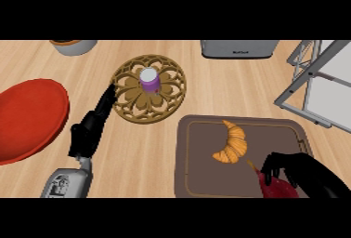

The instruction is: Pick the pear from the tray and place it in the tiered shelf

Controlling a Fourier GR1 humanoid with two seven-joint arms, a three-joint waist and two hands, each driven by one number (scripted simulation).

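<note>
At the near right, I see my right hand curled down over a red fruit, the pear, which sits on the near right corner of the brown tray; the fingers wrap its top, though much of the fruit is hidden beneath them. Just left of that hand, a croissant lies on the same tray, apart from the pear.

At the near left, my left hand rests on the wooden table with fingers straight and holding nothing, its fingertips beside the rim of a round, gold openwork trivet. A small purple cup with a white top stands upright on the trivet's middle.

To the left of that hand, a red plate reaches to the edge of my view.

Farther off on the right, the grey metal frame of the tiered shelf stands close beside the tray's far right corner. Along the far edge sit a grey appliance and, at the far left, a grey pot, both cut off by the frame.
</note>
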